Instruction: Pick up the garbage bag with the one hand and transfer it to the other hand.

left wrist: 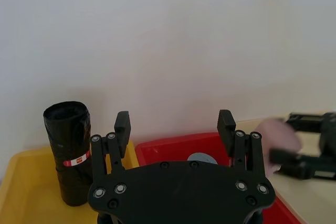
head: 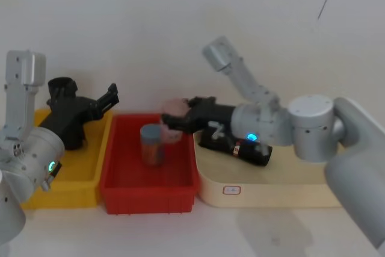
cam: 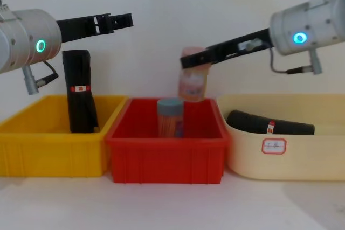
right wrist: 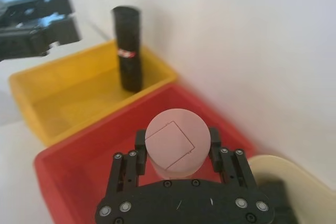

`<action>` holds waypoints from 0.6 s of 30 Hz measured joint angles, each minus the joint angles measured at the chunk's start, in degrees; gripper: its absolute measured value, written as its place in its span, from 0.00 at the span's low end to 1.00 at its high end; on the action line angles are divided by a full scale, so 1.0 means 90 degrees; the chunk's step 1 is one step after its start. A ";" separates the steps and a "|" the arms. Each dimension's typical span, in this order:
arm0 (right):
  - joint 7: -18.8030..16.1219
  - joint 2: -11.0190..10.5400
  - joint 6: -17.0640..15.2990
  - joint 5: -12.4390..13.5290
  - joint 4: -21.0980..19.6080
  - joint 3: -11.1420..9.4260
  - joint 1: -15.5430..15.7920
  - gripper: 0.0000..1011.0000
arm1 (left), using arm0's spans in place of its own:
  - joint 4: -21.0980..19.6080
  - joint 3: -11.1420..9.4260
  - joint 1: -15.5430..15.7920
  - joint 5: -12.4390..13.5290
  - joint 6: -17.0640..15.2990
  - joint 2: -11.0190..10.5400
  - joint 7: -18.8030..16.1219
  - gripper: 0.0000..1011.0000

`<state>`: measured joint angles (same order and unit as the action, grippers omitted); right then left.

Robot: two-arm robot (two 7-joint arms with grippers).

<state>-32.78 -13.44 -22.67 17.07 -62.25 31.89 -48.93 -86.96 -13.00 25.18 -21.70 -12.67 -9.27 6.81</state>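
Right gripper [cam: 186,60] is seen clamped on a pink-lidded jar [cam: 193,82] above the red bin [cam: 167,154] — while the left gripper [cam: 121,21], fingers spread and empty, is held above the garbage bag [cam: 79,92], stood upright in the yellow bin [cam: 48,152].

Robot test bench, plain white wall [head: 150,16], coloured sorting bins [cam: 54,133]

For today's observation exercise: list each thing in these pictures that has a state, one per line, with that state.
Left hand: open, empty, raised above the yellow bin.
Right hand: shut on the pink-lidded jar, held above the red bin.
Garbage bag roll: standing upright in the yellow bin.
Second black roll: lying in the cream tub.
Blue-lidded jar: upright in the red bin.
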 joint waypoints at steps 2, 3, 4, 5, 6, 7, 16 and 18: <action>0.0164 -0.0115 -0.0036 0.0044 -0.0251 -0.0150 0.0139 0.66 | 0.0000 0.0000 0.0000 0.0000 0.0000 0.0000 0.0000 0.99; 0.0237 -0.0147 -0.0053 0.0061 -0.0319 -0.0195 0.0176 0.66 | 0.0000 0.0000 0.0000 0.0000 0.0000 0.0000 0.0000 0.99; 0.0293 -0.0191 -0.0064 0.0075 -0.0411 -0.0258 0.0229 0.66 | 0.0000 0.0000 0.0000 0.0000 0.0000 0.0000 0.0000 0.99; 0.0401 -0.0246 -0.0091 0.0101 -0.0525 -0.0330 0.0297 0.66 | 0.0000 0.0000 0.0000 0.0000 0.0000 0.0000 0.0000 0.99; 0.0507 -0.0320 -0.0116 0.0124 -0.0672 -0.0434 0.0388 0.66 | 0.0000 0.0000 0.0000 0.0000 0.0000 0.0000 0.0000 0.99; 0.0507 -0.0320 -0.0116 0.0124 -0.0672 -0.0434 0.0388 0.66 | 0.0000 0.0000 0.0000 0.0000 0.0000 0.0001 0.0000 0.99; 0.1066 -0.0721 -0.0283 0.0214 -0.1299 -0.0954 0.0860 0.66 | 0.0000 0.0000 0.0000 0.0000 0.0000 0.0000 0.0000 0.99; 0.1104 -0.0772 -0.0300 0.0221 -0.1363 -0.1008 0.0917 0.66 | 0.0000 0.0000 0.0000 0.0000 0.0000 0.0000 0.0000 0.99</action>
<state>-22.85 -20.39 -25.36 19.06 -74.51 22.82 -40.68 -86.96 -13.00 25.18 -21.70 -12.67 -9.27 6.81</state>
